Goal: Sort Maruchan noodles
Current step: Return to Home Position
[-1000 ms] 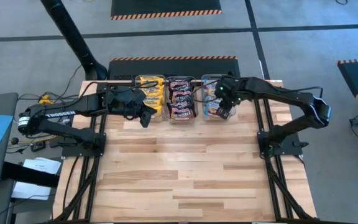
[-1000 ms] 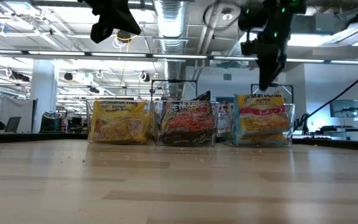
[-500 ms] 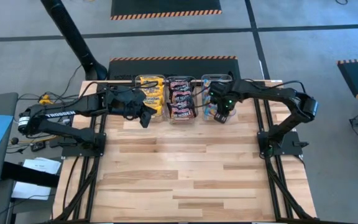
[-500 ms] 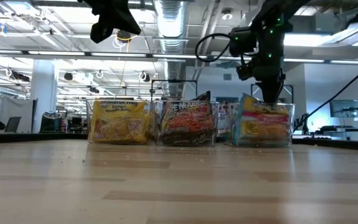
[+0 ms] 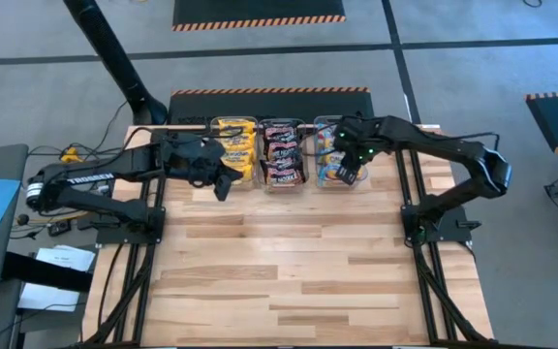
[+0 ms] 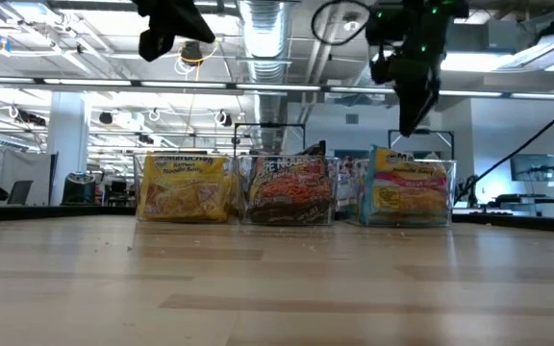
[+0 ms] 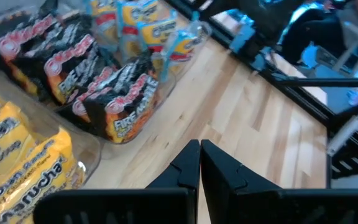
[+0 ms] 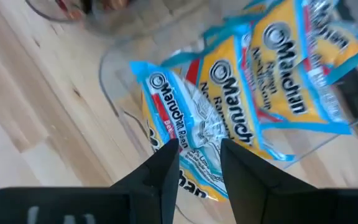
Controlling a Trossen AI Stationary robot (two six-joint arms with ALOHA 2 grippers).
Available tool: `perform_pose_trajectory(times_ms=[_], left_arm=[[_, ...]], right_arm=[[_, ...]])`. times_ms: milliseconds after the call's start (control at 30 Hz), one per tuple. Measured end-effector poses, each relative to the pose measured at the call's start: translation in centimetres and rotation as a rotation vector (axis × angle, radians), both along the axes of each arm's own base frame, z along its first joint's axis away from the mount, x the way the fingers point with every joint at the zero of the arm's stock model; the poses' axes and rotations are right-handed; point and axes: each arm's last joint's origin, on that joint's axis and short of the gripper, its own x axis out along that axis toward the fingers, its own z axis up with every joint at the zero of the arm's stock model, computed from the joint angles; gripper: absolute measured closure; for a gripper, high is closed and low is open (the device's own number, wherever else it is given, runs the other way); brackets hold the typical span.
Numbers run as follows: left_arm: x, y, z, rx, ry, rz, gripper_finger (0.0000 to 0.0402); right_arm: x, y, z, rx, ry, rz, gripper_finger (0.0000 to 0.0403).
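Three clear bins stand side by side at the table's far edge. The left bin holds yellow Maruchan packets (image 5: 232, 145) (image 6: 183, 187), the middle one dark packets (image 5: 281, 153) (image 7: 117, 106), and the right one light blue and orange packets (image 5: 329, 160) (image 8: 229, 93). My right gripper (image 5: 349, 177) (image 6: 412, 125) hangs open just above the right bin, pointing steeply down, with the blue packets showing through the gap between its fingers (image 8: 199, 152). My left gripper (image 5: 223, 186) (image 7: 200, 146) is shut and empty, raised high in front of the yellow bin.
The wooden table top (image 5: 289, 271) stretches from the bins to the near edge. The arms' black base frames stand at the left (image 5: 134, 223) and right (image 5: 434, 228) edges. The right bin's clear rim (image 8: 110, 81) lies right under my right gripper.
My right gripper has dipped down into the right bin onto the light blue packets and come back up above it. The front packet there, which stood taller than the bin's rim, now sits lower inside the bin.
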Motion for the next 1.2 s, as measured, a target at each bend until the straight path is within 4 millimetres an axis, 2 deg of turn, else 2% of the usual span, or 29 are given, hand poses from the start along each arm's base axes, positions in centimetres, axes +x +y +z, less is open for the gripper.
perform_pose_trajectory(times_ms=[167,367,500,600,867,1000,1200], left_arm=[[-1.4,-0.4,1.1,0.045,-0.038,-0.058,0.0401],[-4.3,-0.9,1.9,0.101,-0.033,-0.067,0.0401],[-6.5,-1.6,2.8,0.181,-0.068,-0.091,0.0402],[-8.2,-2.3,2.6,0.236,-0.152,-0.123,0.0402],[-11.5,-3.1,-2.1,0.307,-0.381,-0.134,0.0402],[-12.6,-3.3,-3.9,0.332,-0.51,-0.127,0.0402],[-13.4,-3.4,-7.7,0.352,-0.507,-0.162,0.0401]], right_arm=[[-0.8,1.0,2.1,-0.041,-0.099,0.022,0.0262],[-1.3,2.5,4.6,-0.026,-0.317,0.028,0.0262],[-1.0,3.7,6.1,-0.021,-0.485,0.101,0.0262],[-0.3,4.5,7.0,0.002,-0.621,0.142,0.0262],[2.0,7.2,9.6,0.056,-0.941,0.378,0.0262],[2.4,8.2,10.4,0.101,-1.028,0.375,0.0262],[2.6,9.0,10.9,0.179,-1.088,0.34,0.0262]])
